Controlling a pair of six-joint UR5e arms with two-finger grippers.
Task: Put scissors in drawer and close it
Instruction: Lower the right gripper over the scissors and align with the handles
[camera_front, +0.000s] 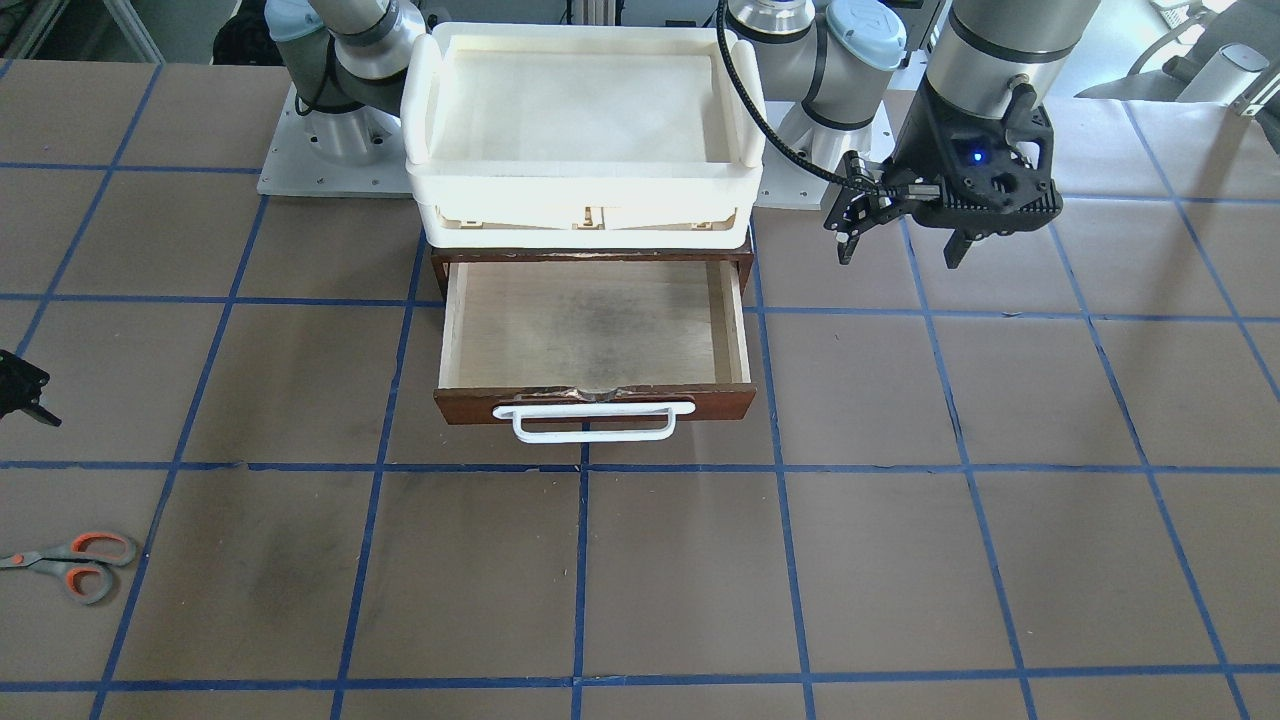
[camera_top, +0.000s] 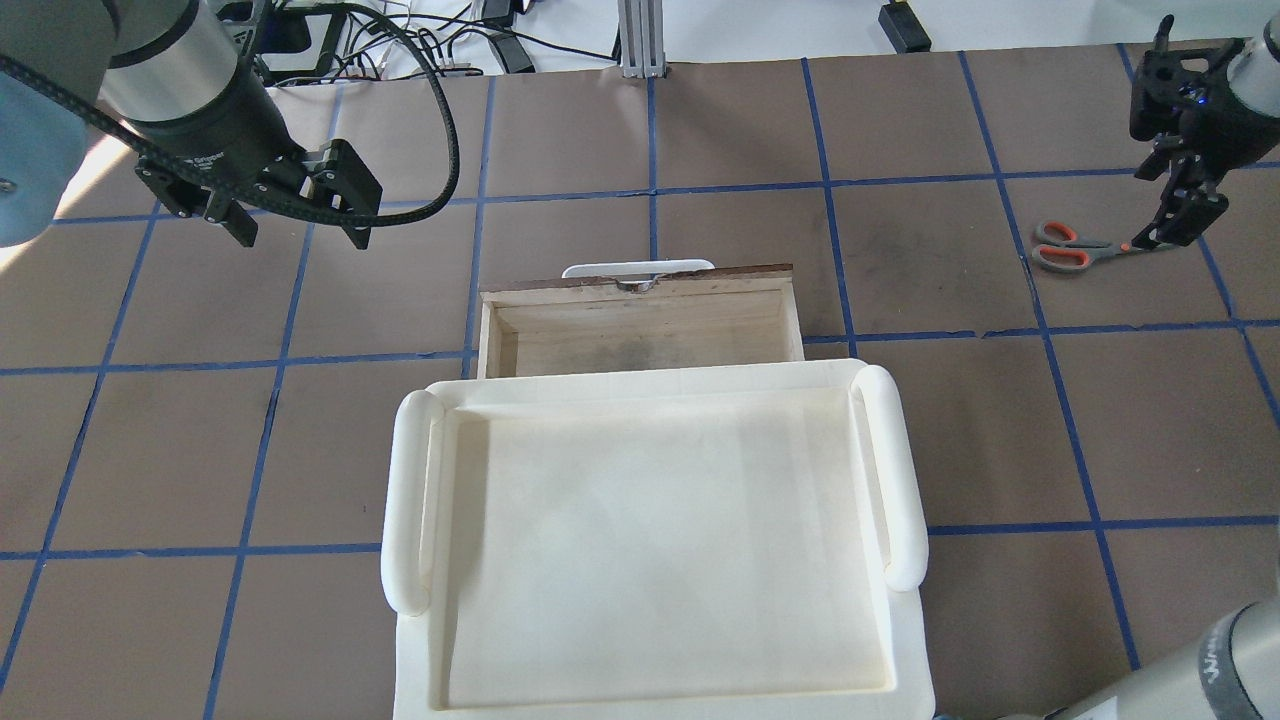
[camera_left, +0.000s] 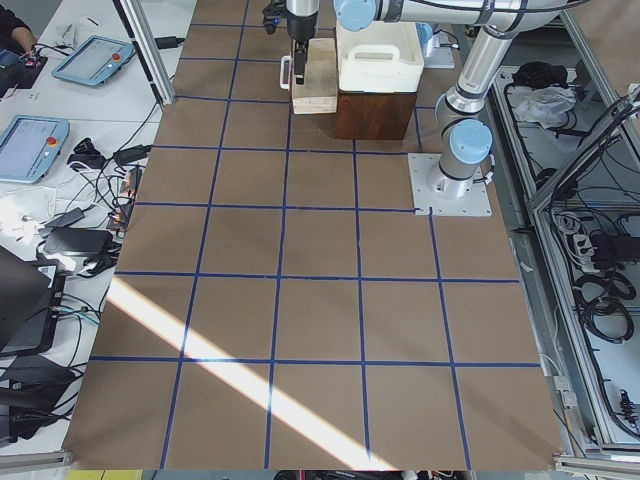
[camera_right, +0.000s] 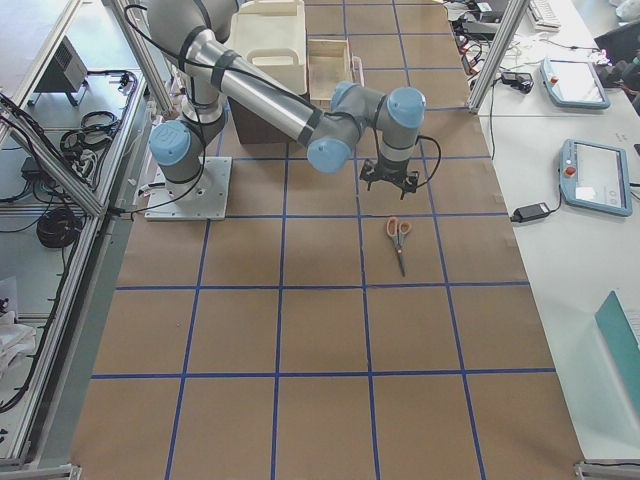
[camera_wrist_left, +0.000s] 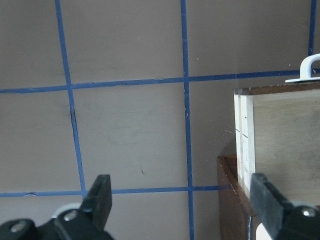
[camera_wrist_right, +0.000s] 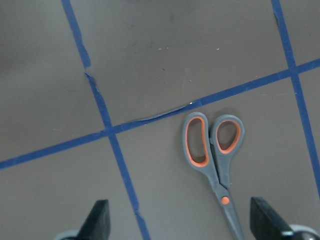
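Scissors (camera_top: 1075, 247) lie flat and closed on the table (camera_top: 700, 130), well apart from the drawer (camera_front: 470, 405), out around 2-3 o'clock of it in the overhead view. In the right wrist view the grey/orange loops sit at 12 o'clock and the blades run to 6 o'clock. The right gripper (camera_wrist_right: 180, 222) hangs over the blade end, jaws spread wide and holding nothing; the scissors sit nearer its 3 o'clock finger than centred. The left gripper (camera_top: 300, 235) is also wide open and holding nothing, parked at about 10 o'clock of the drawer. Handling, as a judgement: light, stiff and thin, hugging the surface, so the fingertips would need to go nearly down to the paper. The dark blades look slick and narrow. A better hold is likely across the neck near the red pivot, or across the plastic loops, which are wider and grippier. The surface is matte brown paper with a blue tape grid. The tape is lifted and wrinkled just at 10 o'clock of the loops, a possible snag. There is open paper all round the scissors. The drawer is pulled out, its plywood floor showing and its white handle (camera_front: 590, 425) facing away from the robot. A cream tray (camera_front: 585, 180) sits on the cabinet above.
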